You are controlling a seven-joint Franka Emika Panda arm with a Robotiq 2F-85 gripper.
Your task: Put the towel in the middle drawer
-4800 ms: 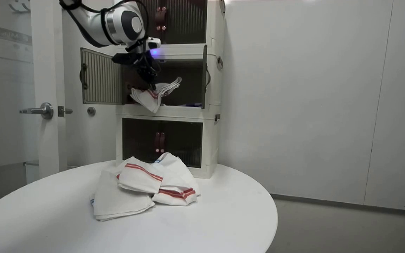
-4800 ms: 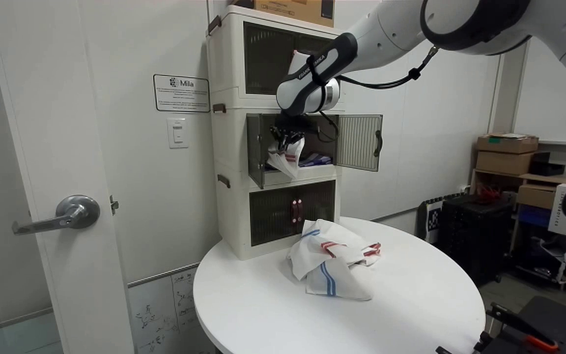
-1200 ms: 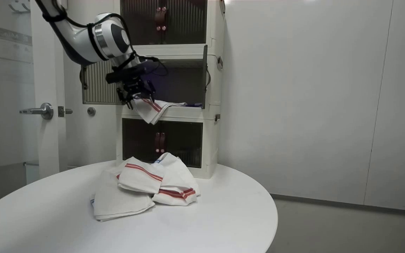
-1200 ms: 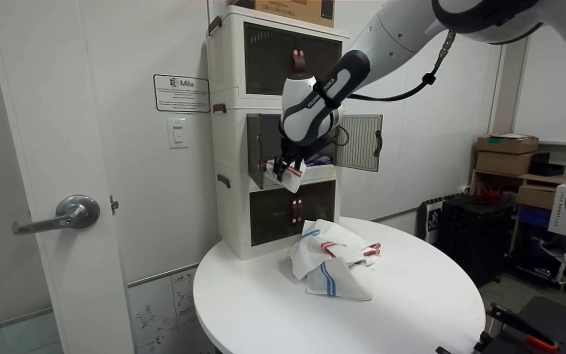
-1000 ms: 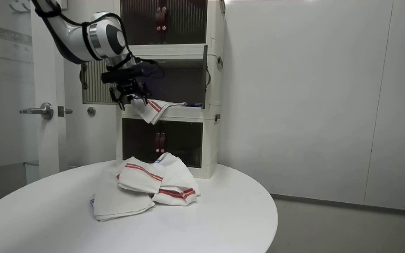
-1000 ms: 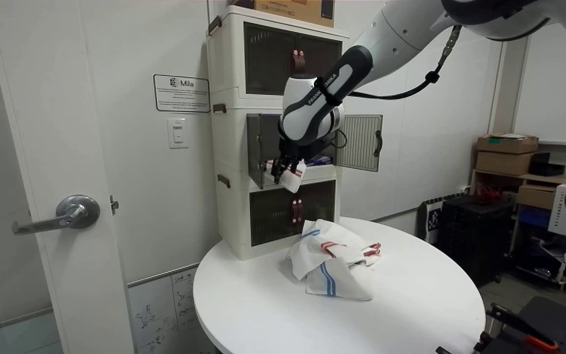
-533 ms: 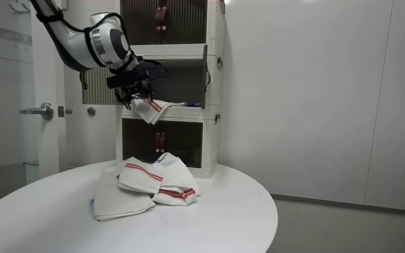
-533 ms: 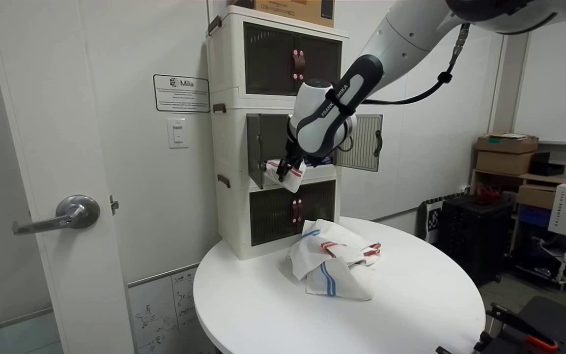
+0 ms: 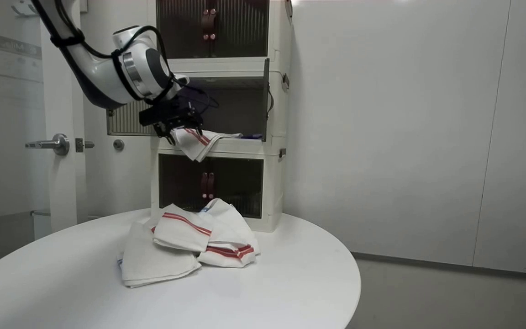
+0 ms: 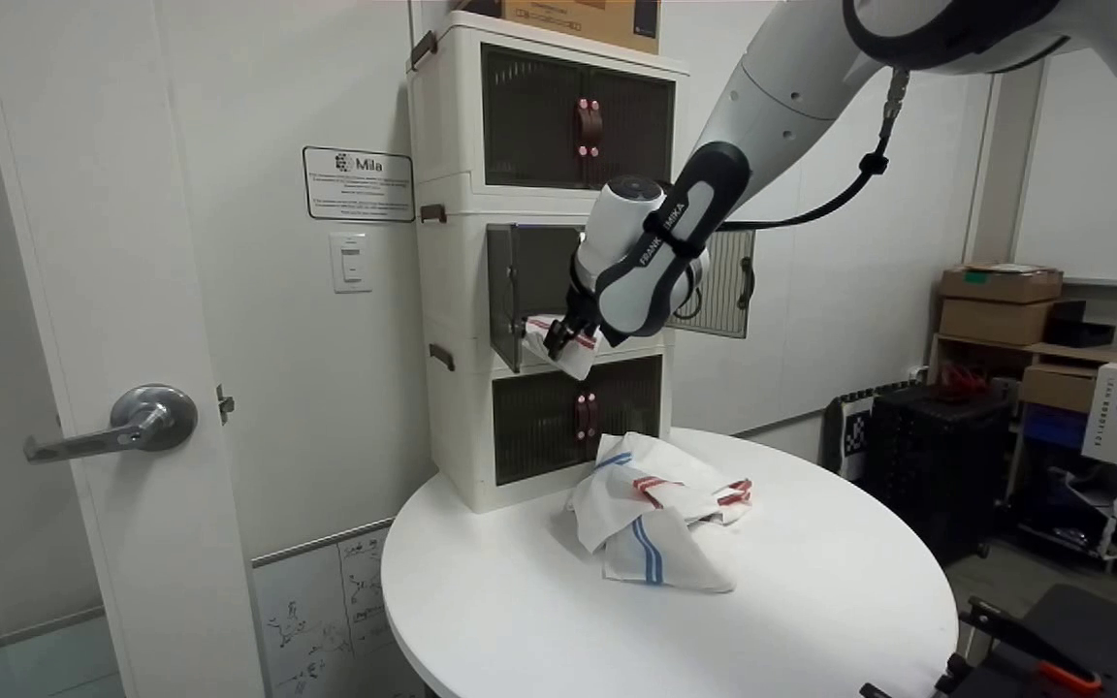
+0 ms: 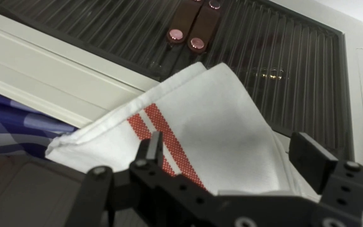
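Note:
A white towel (image 9: 193, 147) with red stripes lies half inside the middle drawer (image 9: 244, 145), a cabinet compartment with both doors swung out. One folded corner droops over its front sill, above the lower doors. In the wrist view the towel (image 11: 228, 119) spreads below my gripper (image 11: 227, 146), whose jaws stand wide apart with nothing pinched between them. Its fingers (image 11: 310, 160) are at either side of the cloth; whether they touch it I cannot tell. In an exterior view my gripper (image 10: 570, 341) hides part of the towel (image 10: 575, 361).
A pile of white towels (image 9: 162, 256) with red and blue stripes rests on the round table (image 10: 811, 601) below. Blue-purple cloth (image 11: 17, 123) lies inside the middle compartment. Its open doors (image 9: 266, 100) jut out on both sides of the arm.
Several seconds ago the gripper held the towel up in the opening; it has since let go, and the towel settled over the sill. Lately the wrist has sunk and tilted, while the towel stays put.

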